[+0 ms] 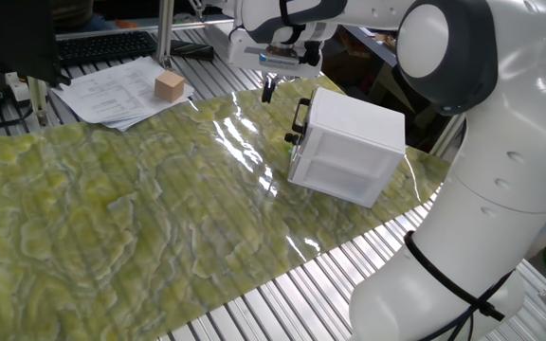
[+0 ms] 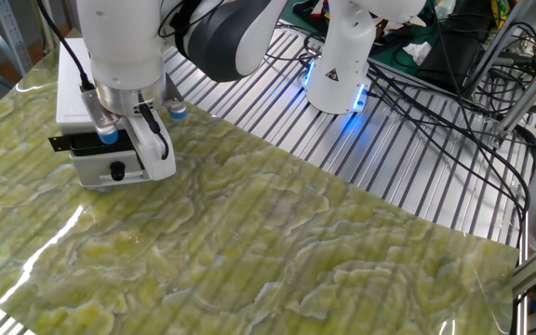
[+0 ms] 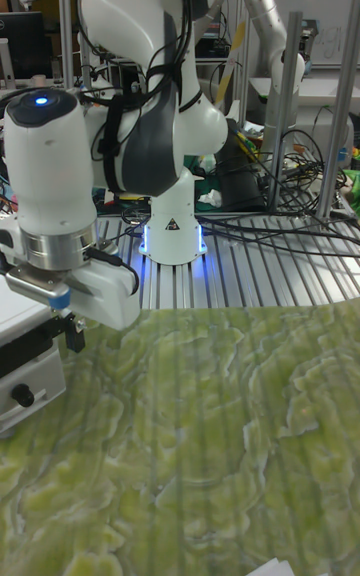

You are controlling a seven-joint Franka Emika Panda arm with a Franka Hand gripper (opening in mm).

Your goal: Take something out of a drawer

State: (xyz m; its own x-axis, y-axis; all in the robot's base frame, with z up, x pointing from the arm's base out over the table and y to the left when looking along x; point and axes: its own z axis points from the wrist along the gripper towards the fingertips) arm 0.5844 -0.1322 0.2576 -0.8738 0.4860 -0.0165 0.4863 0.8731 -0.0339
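The white cabinet (image 1: 354,142) stands on the green mat at the right. Its front carries the drawer's black bar handle (image 1: 300,117), which also shows in the other fixed view as handle (image 2: 71,143) above a round knob (image 2: 116,171). My gripper (image 1: 267,89) hangs just in front of and above that handle, apart from it. The dark fingers sit close together under the middle of the hand (image 3: 75,332), shut on nothing. The something does not show in any view.
A bigger tan wooden block (image 1: 169,85) rests on loose papers (image 1: 121,90) at the back left. A keyboard (image 1: 107,44) lies behind them. The robot base (image 2: 338,70) and cables (image 2: 435,93) stand on the slatted metal table beside the mat.
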